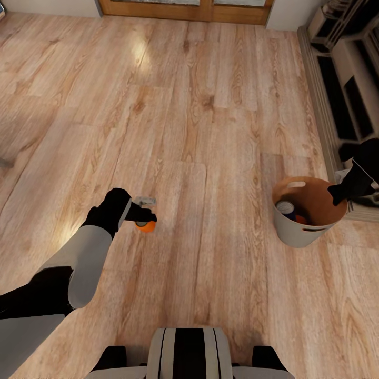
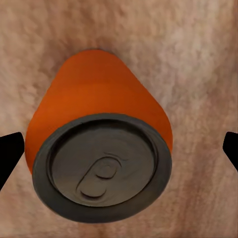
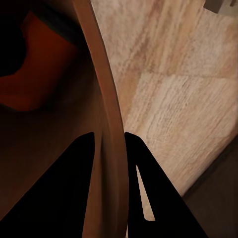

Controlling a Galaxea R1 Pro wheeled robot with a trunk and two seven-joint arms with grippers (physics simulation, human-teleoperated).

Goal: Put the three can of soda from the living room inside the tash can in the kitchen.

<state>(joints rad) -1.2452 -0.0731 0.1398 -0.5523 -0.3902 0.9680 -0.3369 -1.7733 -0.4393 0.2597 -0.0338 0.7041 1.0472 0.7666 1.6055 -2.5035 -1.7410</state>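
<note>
An orange can of soda (image 1: 145, 226) (image 2: 99, 148) sits upright on the wood floor left of centre. My left gripper (image 1: 146, 215) (image 2: 121, 148) hangs over it, open, with one black fingertip (image 2: 11, 151) on each side of the can and a gap on at least one side. The off-white tash can (image 1: 295, 234) stands on the floor to the right, brown inside. A dark blue can (image 1: 286, 208) and an orange can (image 1: 301, 218) (image 3: 44, 74) lie in it. My right gripper (image 1: 335, 199) (image 3: 109, 136) is shut on the bucket's rim (image 3: 106, 99).
A pale shelf unit with dark openings (image 1: 347, 79) runs along the right wall, close behind the bucket. Wood-framed doors (image 1: 184, 8) close the far end. My base (image 1: 189, 352) shows at the bottom edge. Open wood floor lies between the two arms.
</note>
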